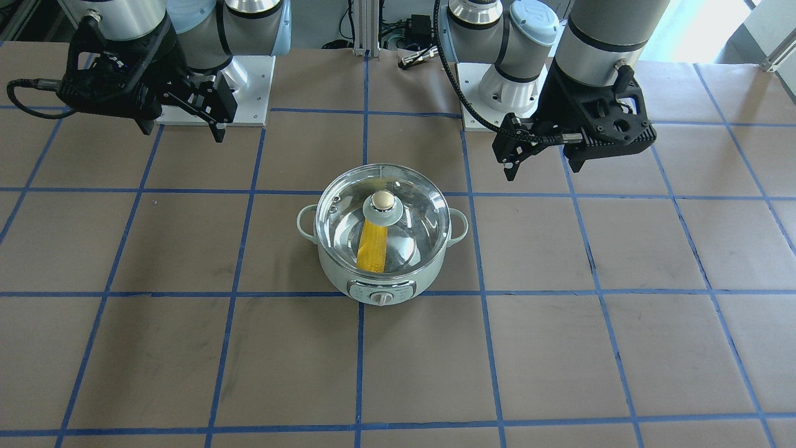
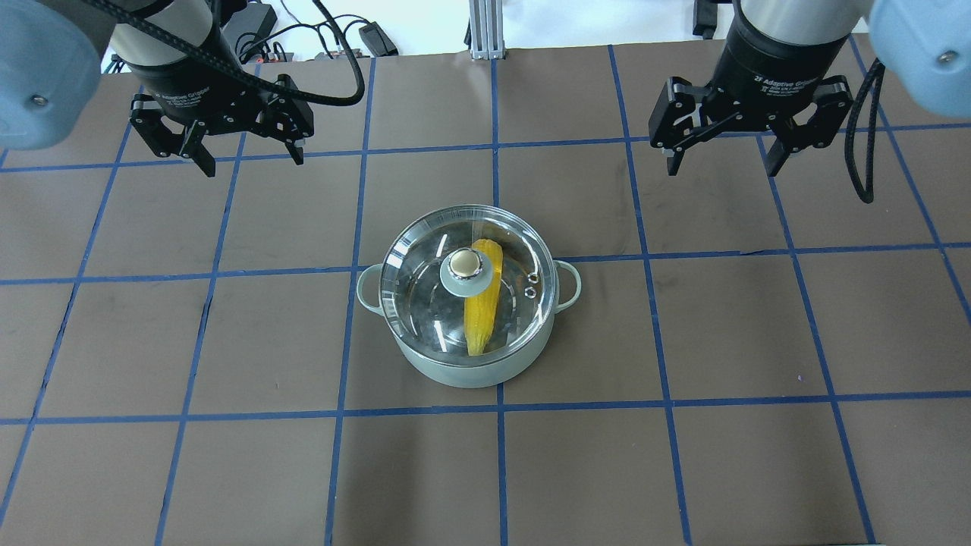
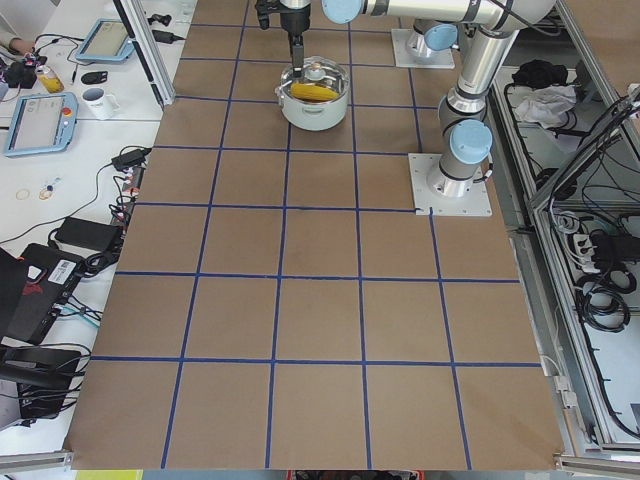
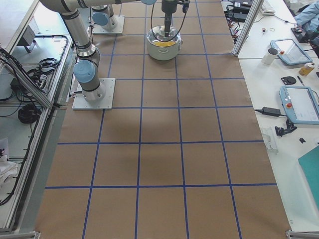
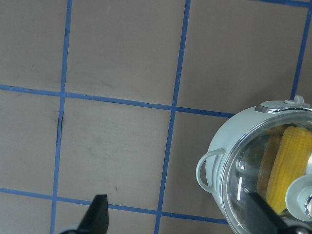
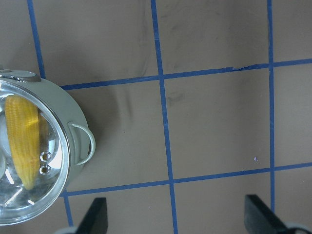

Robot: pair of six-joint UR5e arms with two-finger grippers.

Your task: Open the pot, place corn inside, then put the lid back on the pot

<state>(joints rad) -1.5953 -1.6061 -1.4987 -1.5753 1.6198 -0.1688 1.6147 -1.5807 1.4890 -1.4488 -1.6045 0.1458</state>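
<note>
Left fingers (image 2: 202, 157) and right fingers (image 2: 674, 161) hang wide and empty, well apart from the pot (image 2: 455, 373) on the table (image 2: 227, 455), since corn (image 2: 479, 318) lies inside beneath the seated lid (image 2: 421, 303): task seemingly done.

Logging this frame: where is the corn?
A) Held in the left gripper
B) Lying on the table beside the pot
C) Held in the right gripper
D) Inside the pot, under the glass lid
D: the corn shows through the lid, which sits on the rim of the pot. The left gripper and right gripper hang clear of it, jaws open and empty.
</note>
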